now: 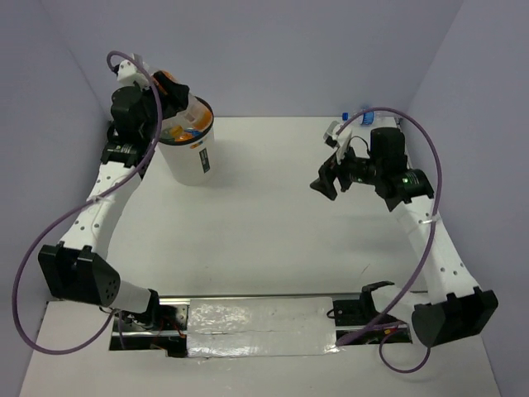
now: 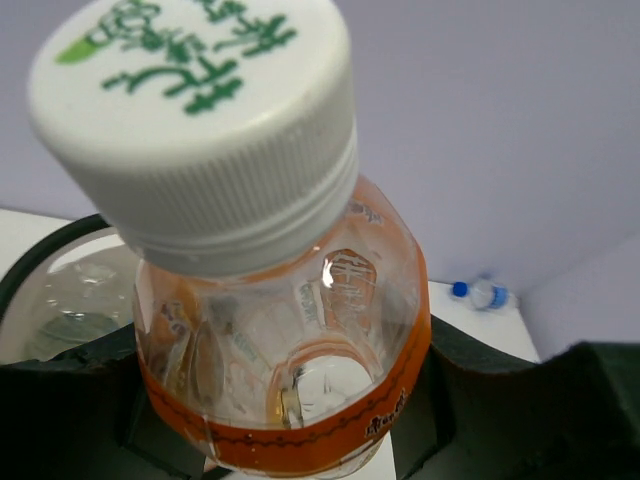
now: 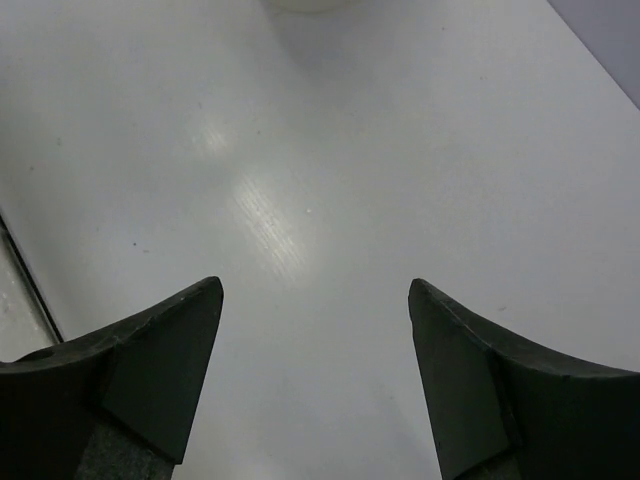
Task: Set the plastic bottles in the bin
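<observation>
My left gripper [image 1: 172, 89] is shut on an orange-labelled plastic bottle [image 2: 270, 300] with a white cap printed in green. It holds the bottle over the open top of the bin [image 1: 195, 159], which is white with a black rim. The bin's rim [image 2: 35, 262] shows at the left of the left wrist view. Other bottles [image 1: 178, 130] lie inside the bin. A tiny bottle with a blue cap [image 1: 345, 117] lies at the table's far right, and it also shows in the left wrist view [image 2: 483, 294]. My right gripper [image 1: 324, 184] is open and empty above bare table [image 3: 315, 300].
Purple-grey walls close in the white table [image 1: 273, 223] at the back and both sides. A taped metal strip [image 1: 256, 318] runs along the near edge between the arm bases. The bin's base just shows at the top of the right wrist view [image 3: 305, 4].
</observation>
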